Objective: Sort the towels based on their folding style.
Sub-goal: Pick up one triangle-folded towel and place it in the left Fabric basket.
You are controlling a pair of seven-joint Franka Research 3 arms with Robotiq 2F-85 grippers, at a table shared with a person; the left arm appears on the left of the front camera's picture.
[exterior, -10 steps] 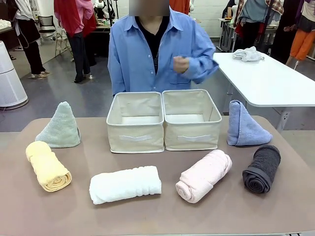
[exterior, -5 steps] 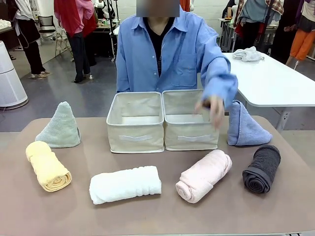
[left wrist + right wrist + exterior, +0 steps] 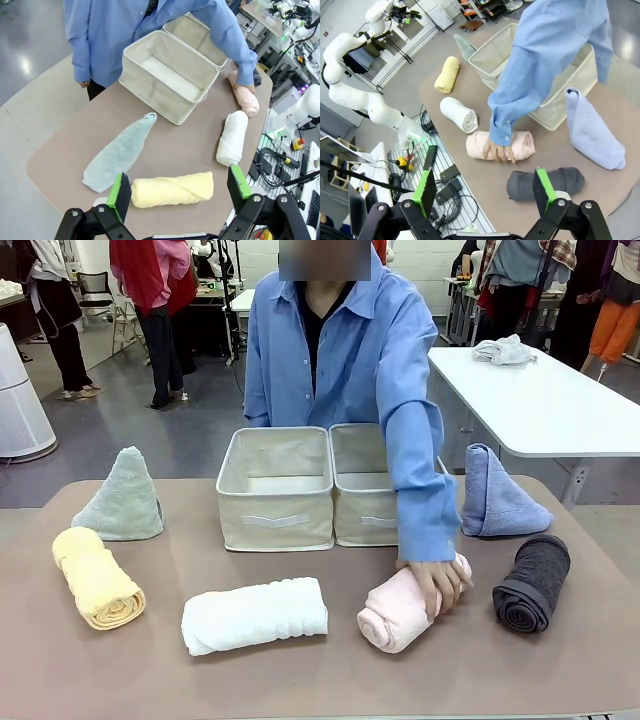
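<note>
The pink roll (image 3: 400, 612) lies on the near right of the tabletop (image 3: 330, 685), slanting away from the robot. The person's hand (image 3: 437, 583) rests on its far end, fingers spread over the terry, the blue sleeve (image 3: 420, 470) reaching down across the right bin. To the pink roll's left the white roll (image 3: 255, 615) lies crosswise, apart from it. Farther left is the yellow roll (image 3: 97, 578), angled toward the near edge. The dark grey roll (image 3: 532, 582) lies just right of the pink one, not touching it. The grey-green cone (image 3: 122, 498) stands point up behind the yellow roll, and the light blue cone (image 3: 495, 495) stands behind the dark grey roll, beside the right bin. Two beige fabric bins stand side by side, walls touching, at the middle far side. The left bin (image 3: 275, 525) shows a bare pale bottom, while the right bin (image 3: 365, 530) is partly hidden by the arm, and what shows of its inside is bare too. The left claw (image 3: 180, 189) points toward the yellow roll with its green pads wide apart, holding nothing. The right claw (image 3: 485, 191) points toward the dark grey roll, likewise spread and unloaded. The tabletop is a dull brownish mauve. Beyond it are grey floor, a white table (image 3: 560, 405) with a whitish rag (image 3: 503, 350) on it, and people standing farther off.
</note>
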